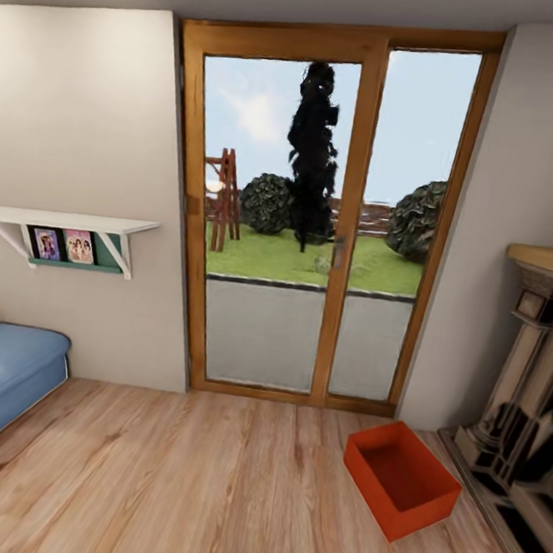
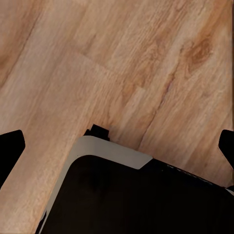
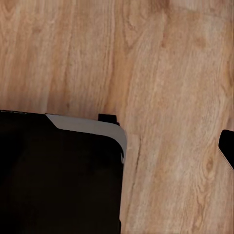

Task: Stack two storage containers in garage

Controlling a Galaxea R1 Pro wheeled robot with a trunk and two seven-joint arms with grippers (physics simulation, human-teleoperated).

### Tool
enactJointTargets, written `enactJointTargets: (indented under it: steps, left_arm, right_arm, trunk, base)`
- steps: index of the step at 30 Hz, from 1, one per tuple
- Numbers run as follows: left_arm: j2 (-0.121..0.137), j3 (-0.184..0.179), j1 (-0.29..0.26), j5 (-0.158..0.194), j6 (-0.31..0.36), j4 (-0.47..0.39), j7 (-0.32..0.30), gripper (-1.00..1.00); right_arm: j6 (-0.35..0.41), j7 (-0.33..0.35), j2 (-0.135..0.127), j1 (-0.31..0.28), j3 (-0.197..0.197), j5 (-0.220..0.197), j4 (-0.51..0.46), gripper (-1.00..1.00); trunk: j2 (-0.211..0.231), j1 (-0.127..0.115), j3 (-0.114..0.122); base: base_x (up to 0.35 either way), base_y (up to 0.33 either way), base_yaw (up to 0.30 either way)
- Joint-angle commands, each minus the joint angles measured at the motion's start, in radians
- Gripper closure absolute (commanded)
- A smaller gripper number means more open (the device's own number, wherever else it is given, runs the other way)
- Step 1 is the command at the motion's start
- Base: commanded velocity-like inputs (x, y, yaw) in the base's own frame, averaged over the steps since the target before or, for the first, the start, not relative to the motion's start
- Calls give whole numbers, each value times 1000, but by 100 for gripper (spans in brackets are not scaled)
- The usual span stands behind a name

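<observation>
One storage container (image 1: 401, 479), orange-red and lidless, sits on the light wood plank floor (image 1: 208, 488) in the head view, turned at an angle, near the floor's right edge where the dark ornate fireplace (image 1: 525, 424) stands. It lies just in front of the wood-framed glass door (image 1: 315, 221), close to that door's right corner. A blue sofa (image 1: 4, 370) takes the floor's left edge, under a white wall shelf (image 1: 63, 224) holding pictures. Between sofa and container the planks lie bare and wide.

In the left wrist view, the left end effector (image 2: 117, 146) has its dark fingertips (image 2: 9, 146) at opposite edges of the picture, spread wide apart, above planks and a corner of the robot's black, grey-rimmed base (image 2: 136, 195).

In the right wrist view, one dark fingertip (image 3: 227, 146) of the right end effector shows at the picture's edge; whether it is spread or closed I cannot tell. The base corner (image 3: 58, 175) sits over planks.
</observation>
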Motion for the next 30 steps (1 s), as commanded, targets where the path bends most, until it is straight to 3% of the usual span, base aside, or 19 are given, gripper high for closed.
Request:
enactJointTargets:
  steps: [1, 10, 30]
  left_arm:
    - [0, 5, -1, -1, -3, 1, 1, -100]
    - [0, 5, -1, -1, -3, 0, 1, -100]
    - [1, 5, -1, -1, -3, 1, 1, -100]
  right_arm:
    - [-5, -2, 1, -1, 8, -7, 3, -100]
    - [-6, -2, 3, -1, 7, -7, 3, -100]
    - [-8, -2, 4, -1, 6, -6, 2, -100]
  trunk:
    - [-1, 1, -2]
    - [-1, 1, -2]
    - [-1, 1, -2]
  base:
    - [323, 0, 0]
    - [323, 0, -39]
    - [323, 16, -278]
